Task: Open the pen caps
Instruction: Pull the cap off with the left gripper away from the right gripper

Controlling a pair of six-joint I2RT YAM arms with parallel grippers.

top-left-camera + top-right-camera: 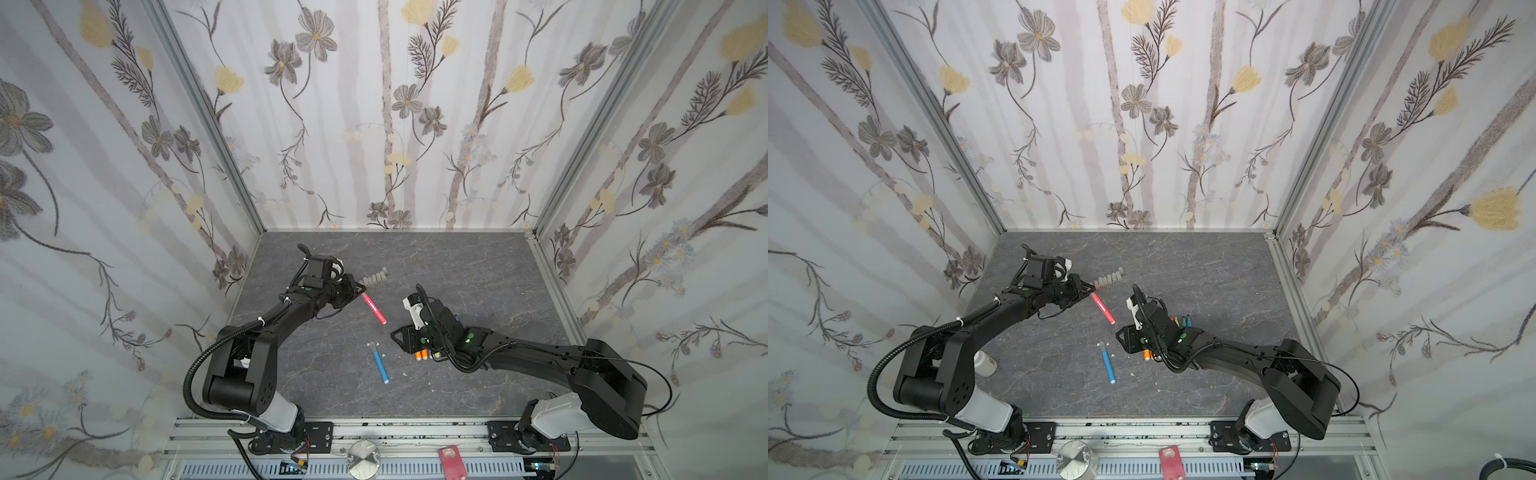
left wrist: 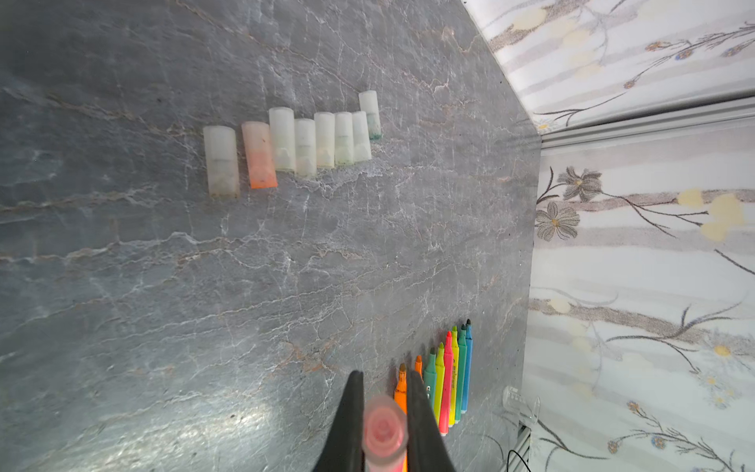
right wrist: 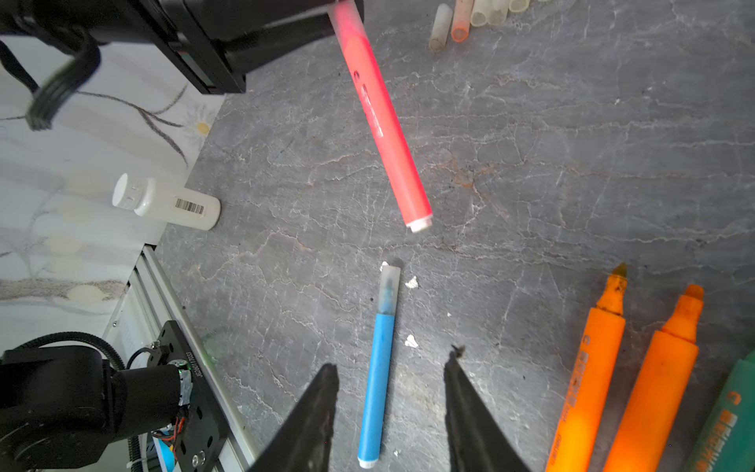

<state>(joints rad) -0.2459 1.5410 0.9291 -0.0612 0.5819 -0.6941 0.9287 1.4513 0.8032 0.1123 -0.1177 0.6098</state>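
The left gripper (image 2: 384,378) is squeezed tight on the pink pen (image 3: 384,122), right on its cap (image 2: 384,429). The rest of the pen sticks out past the tips, up in the air. Its white end points toward the right gripper (image 3: 392,361). On the table (image 3: 572,143), just beyond the left tips, the loose caps (image 2: 304,141) lie in a neat row. The right gripper's fingers are spread apart and hold nothing. The blue pen (image 3: 378,388), with its cap on, lies on the table below the gap between them. The open pens (image 2: 447,380) lie side by side beside the right gripper.

I think the pink cap should come off next. The right gripper should grab the pink barrel near the white end and squeeze firmly. Then it should pull straight along the pen, not sideways, while the left one holds on.

The pens are thin, round and smooth, so they may slip or roll. The caps are stubby, cloudy plastic tubes. The table is flat grey stone with pale cracks.
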